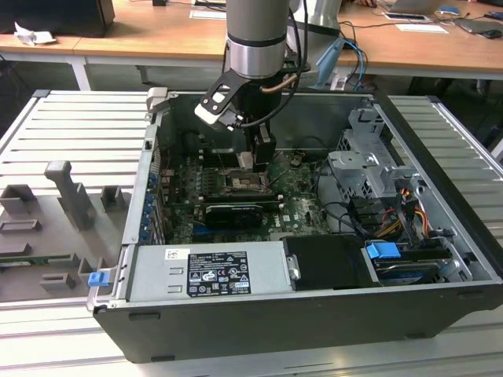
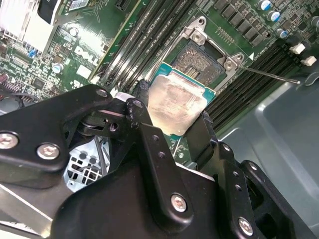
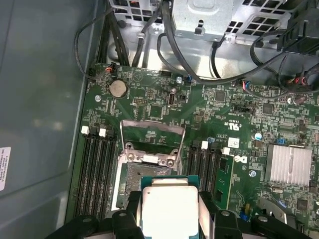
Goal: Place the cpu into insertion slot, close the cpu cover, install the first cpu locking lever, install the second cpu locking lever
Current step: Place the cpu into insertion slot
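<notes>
Right now my tool (image 2: 174, 107) is clamped on the cpu (image 2: 177, 104), one finger on each of two opposite edges. The silver metal face is turned toward both wrist cameras. I judge the edge grip is there to keep the fingers off the underside and let the chip go down flat.

In the first wrist view the cpu (image 3: 168, 209) hangs just short of the insertion slot (image 3: 130, 181), overlapping its near rim and not yet seated. In the exterior view the tool (image 1: 255, 153) stands upright over the slot (image 1: 244, 182), near the middle of the motherboard.

The cpu cover (image 3: 153, 123) is swung up at the far side of the slot, so the dark contact field is bare. The second wrist view shows the slot (image 2: 199, 59) open too, and a thin metal rod (image 2: 274, 75) pointing away from it. I take that rod for a locking lever thrown clear, though I can't be sure.

Space around the slot is tight. Rows of black memory slots (image 3: 97, 174) flank it on two sides. A finned heatsink (image 3: 289, 164) sits further along the board, and black cables (image 3: 174, 45) loop down from the drive cage (image 1: 365, 165) beyond the raised cover.

The computer case (image 1: 440, 228) lies open on the slatted bench (image 1: 71, 126), its walls fencing the arm in. The power supply (image 1: 208, 271) fills the case's near edge.
</notes>
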`<state>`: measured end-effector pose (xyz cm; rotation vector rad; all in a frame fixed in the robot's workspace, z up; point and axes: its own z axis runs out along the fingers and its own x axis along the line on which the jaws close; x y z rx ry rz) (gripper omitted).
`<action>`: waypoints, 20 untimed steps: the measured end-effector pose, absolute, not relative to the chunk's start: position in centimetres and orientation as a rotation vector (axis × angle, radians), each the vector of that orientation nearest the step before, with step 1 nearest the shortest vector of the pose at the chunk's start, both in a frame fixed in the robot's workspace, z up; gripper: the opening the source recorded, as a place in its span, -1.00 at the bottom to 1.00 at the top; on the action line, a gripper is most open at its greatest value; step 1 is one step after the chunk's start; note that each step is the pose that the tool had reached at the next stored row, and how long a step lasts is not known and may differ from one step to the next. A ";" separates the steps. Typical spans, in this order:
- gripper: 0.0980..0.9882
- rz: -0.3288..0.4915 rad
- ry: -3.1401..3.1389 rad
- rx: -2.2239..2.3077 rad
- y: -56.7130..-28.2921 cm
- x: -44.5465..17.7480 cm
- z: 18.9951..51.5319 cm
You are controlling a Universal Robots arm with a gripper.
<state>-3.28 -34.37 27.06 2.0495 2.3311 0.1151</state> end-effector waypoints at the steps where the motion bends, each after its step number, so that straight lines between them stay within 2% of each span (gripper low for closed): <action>1: 0.00 0.115 2.331 2.050 -34.4 -3.3 27.0; 20: 0.00 0.114 2.309 2.074 -34.0 -3.4 25.1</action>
